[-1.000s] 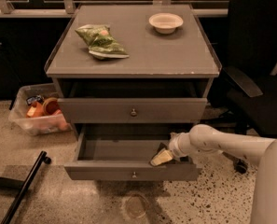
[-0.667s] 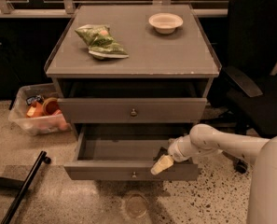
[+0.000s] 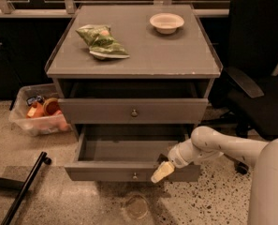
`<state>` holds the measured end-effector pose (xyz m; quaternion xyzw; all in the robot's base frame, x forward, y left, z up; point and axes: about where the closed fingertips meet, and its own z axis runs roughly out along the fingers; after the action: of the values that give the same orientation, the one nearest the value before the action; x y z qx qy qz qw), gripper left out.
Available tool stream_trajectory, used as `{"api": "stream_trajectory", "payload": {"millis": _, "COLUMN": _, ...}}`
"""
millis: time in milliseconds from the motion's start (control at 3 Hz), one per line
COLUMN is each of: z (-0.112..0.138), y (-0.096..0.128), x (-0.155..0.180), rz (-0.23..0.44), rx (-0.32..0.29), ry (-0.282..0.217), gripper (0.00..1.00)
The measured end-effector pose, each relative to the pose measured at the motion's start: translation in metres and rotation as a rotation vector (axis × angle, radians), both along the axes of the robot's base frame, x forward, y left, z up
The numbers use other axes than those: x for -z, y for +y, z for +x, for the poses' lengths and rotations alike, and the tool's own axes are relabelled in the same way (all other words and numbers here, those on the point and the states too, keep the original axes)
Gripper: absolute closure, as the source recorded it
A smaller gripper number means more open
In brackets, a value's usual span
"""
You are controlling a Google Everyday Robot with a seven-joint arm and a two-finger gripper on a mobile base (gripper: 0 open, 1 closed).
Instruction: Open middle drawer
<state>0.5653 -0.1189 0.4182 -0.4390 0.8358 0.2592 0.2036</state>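
Note:
The grey cabinet (image 3: 134,55) has a closed upper drawer (image 3: 96,111) with a small round knob (image 3: 134,112). Below it the middle drawer (image 3: 101,173) is pulled well out, its inside bare and its knob (image 3: 134,176) at the centre of the front. The lowest drawer is hidden beneath it. My gripper (image 3: 162,171) comes in from the right on a white arm (image 3: 213,146). It sits at the top edge of the open drawer's front, just right of the knob.
A green snack bag (image 3: 101,41) and a white bowl (image 3: 166,22) lie on the cabinet top. A clear bin of items (image 3: 38,114) stands on the floor at left, with a black bar (image 3: 26,186) in front. A black office chair (image 3: 255,78) stands at right.
My gripper has moved down and toward the camera, from over the open drawer's inside to its front edge. The drawer stays about as far out as before.

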Motion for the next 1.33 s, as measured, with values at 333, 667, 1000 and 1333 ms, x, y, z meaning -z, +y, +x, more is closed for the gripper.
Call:
{"api": "stream_trajectory", "payload": {"millis": 333, "z": -0.004, "y": -0.008, "x": -0.016, "rz": 0.022, "rx": 0.005, "ry": -0.012, "gripper": 0.0}}
{"api": "stream_trajectory", "payload": {"millis": 667, "z": 0.003, "y": -0.018, "x": -0.037, "rz": 0.028, "rx": 0.07, "ry": -0.047, "gripper": 0.0}}
{"api": "stream_trajectory", "payload": {"millis": 1000, "z": 0.021, "y": -0.024, "x": -0.05, "rz": 0.039, "rx": 0.181, "ry": -0.084, "gripper": 0.19}}
{"api": "stream_trajectory", "payload": {"millis": 1333, "z": 0.041, "y": -0.026, "x": -0.058, "rz": 0.061, "rx": 0.27, "ry": -0.128, "gripper": 0.42}}
